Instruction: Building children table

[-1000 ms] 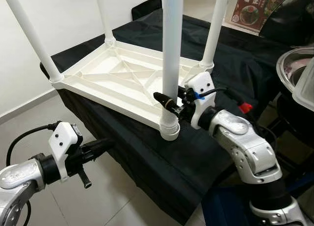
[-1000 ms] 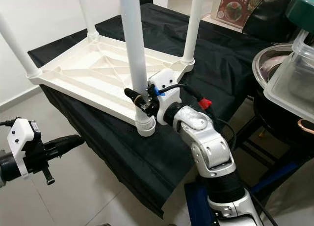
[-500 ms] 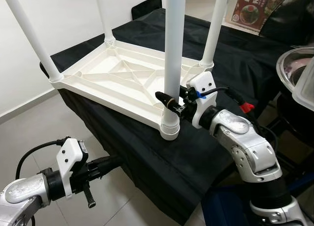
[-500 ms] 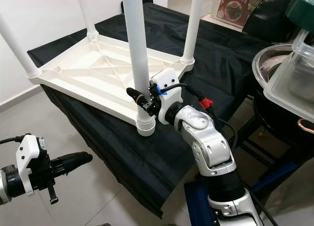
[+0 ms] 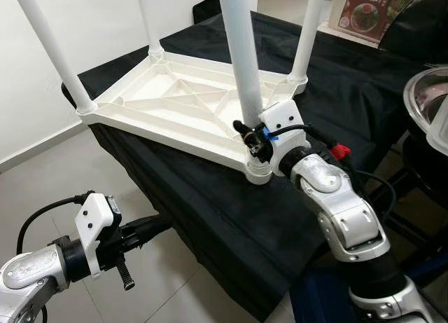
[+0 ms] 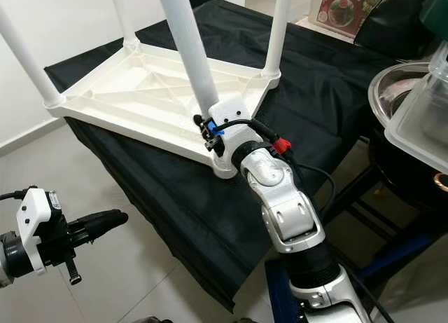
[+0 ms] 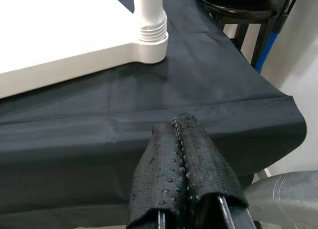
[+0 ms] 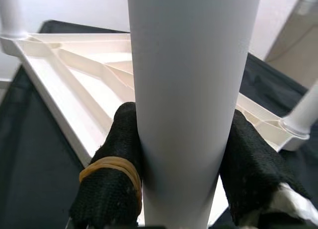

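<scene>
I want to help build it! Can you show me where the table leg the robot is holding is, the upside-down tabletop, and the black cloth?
table leg [image 5: 239, 57], left eye view, middle of the white tube.
tabletop [image 5: 168, 102], left eye view, ribbed underside.
black cloth [image 6: 161, 176], right eye view, hanging front drape.

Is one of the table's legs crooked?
Yes. The near leg, squeezed by the right gripper, tilts left at its top, and the tabletop sits skewed, its corner jutting past the black cloth's edge.

The left end effector [image 7: 181, 162], fingers pressed together, hovers near the black cloth [image 7: 99, 129] below the tabletop's corner leg socket [image 7: 149, 42].
</scene>
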`<state>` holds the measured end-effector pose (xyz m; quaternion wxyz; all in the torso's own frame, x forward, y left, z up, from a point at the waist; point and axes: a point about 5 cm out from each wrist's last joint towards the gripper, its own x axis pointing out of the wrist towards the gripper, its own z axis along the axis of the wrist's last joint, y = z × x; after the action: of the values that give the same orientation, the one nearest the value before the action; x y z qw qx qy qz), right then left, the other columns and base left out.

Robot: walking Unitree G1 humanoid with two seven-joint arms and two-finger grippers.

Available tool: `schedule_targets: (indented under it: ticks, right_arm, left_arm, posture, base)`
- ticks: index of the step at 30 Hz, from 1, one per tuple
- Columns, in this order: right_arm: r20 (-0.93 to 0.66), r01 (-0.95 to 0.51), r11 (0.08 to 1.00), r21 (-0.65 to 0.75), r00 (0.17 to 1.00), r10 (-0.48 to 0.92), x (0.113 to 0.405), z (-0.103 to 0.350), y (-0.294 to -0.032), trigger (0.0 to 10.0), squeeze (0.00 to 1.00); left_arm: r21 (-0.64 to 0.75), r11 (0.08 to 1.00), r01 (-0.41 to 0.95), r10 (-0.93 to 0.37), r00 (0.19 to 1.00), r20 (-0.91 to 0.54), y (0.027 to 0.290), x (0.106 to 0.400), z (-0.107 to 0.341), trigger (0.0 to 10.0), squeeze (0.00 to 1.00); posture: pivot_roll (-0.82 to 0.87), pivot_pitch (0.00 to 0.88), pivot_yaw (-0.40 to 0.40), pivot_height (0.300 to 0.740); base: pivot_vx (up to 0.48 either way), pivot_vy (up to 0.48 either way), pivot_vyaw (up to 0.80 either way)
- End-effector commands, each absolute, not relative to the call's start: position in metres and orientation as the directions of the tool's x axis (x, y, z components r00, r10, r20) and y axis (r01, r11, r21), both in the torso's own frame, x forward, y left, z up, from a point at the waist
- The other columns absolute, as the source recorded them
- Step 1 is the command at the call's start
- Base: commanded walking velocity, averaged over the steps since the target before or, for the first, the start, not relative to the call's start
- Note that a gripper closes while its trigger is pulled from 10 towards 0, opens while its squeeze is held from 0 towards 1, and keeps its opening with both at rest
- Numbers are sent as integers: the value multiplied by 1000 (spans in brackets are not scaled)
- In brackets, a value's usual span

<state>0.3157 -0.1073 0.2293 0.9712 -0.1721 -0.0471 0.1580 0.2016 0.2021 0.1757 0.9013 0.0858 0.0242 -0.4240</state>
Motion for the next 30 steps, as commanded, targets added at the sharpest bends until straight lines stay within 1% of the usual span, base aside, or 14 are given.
schedule_targets:
  ticks: [1, 4, 5, 6, 11, 17, 19, 22, 23, 25, 26, 27, 28, 30]
  right_arm:
    - [-118, -161, 932, -325, 985, 129, 318, 196, -129, 10000, 0]
    - [-291, 91, 996, 4, 953, -86, 315, 173, -139, 10000, 0]
    - [-291, 91, 996, 4, 953, -86, 315, 173, -139, 10000, 0]
    - [-325, 151, 984, 98, 939, -111, 317, 171, -140, 10000, 0]
    - [-344, 208, 960, 188, 929, -134, 321, 172, -140, 10000, 0]
    - [-295, 206, 967, 152, 943, -155, 326, 183, -143, 10000, 0]
    - [-109, 30, 997, 64, 994, -23, 328, 206, -130, 10000, 0]
    - [-109, 30, 997, 64, 994, -23, 328, 206, -130, 10000, 0]
    - [-35, -24, 1000, 12, 999, 24, 328, 216, -125, 10000, 0]
    - [-35, -24, 1000, 12, 999, 24, 328, 216, -125, 10000, 0]
    - [33, -77, 995, -56, 996, 79, 326, 225, -123, 10000, 0]
    - [33, -77, 995, -56, 996, 79, 326, 225, -123, 10000, 0]
    - [70, -135, 984, -117, 987, 144, 324, 230, -120, 10000, 0]
    - [70, -135, 984, -117, 987, 144, 324, 230, -120, 10000, 0]
  left_arm:
    - [138, 632, 763, -756, 646, -109, 202, 202, 175, 10000, 0]
    - [142, 631, 763, -758, 645, -95, 198, 204, 177, 10000, 0]
    - [142, 631, 763, -758, 645, -95, 198, 204, 177, 10000, 0]
    - [143, 629, 764, -761, 643, -91, 197, 204, 177, 10000, 0]
    - [144, 626, 767, -764, 640, -88, 195, 205, 177, 10000, 0]
    - [145, 624, 768, -766, 637, -80, 193, 207, 177, 10000, 0]
    - [145, 620, 771, -771, 633, -72, 190, 209, 177, 10000, 0]
    - [145, 620, 771, -771, 633, -72, 190, 209, 177, 10000, 0]
    - [145, 619, 772, -772, 632, -70, 189, 209, 177, 10000, 0]
    - [145, 619, 772, -772, 632, -70, 189, 209, 177, 10000, 0]
    - [147, 617, 773, -773, 631, -68, 189, 210, 178, 10000, 0]
    - [147, 617, 773, -773, 631, -68, 189, 210, 178, 10000, 0]
    - [149, 616, 773, -774, 630, -66, 188, 210, 178, 10000, 0]
    - [149, 616, 773, -774, 630, -66, 188, 210, 178, 10000, 0]
  posture:
    - [9, 159, -1, 740]
    - [11, 162, 0, 740]
    - [11, 162, 0, 740]
    - [11, 161, 0, 740]
    - [11, 162, -2, 740]
    - [9, 164, -2, 740]
    - [4, 162, 1, 740]
    - [4, 162, 1, 740]
    - [2, 161, 3, 740]
    - [2, 161, 3, 740]
    - [2, 160, 2, 740]
    - [2, 160, 2, 740]
    - [-2, 159, 3, 740]
    - [-2, 159, 3, 740]
  base:
    - [0, 0, 0]
    - [0, 0, 0]
    - [0, 0, 0]
    - [0, 0, 0]
    - [0, 0, 0]
    - [0, 0, 0]
    - [0, 0, 0]
    - [0, 0, 0]
    - [0, 0, 0]
    - [0, 0, 0]
    - [0, 0, 0]
    - [0, 0, 0]
    - [0, 0, 0]
    - [0, 0, 0]
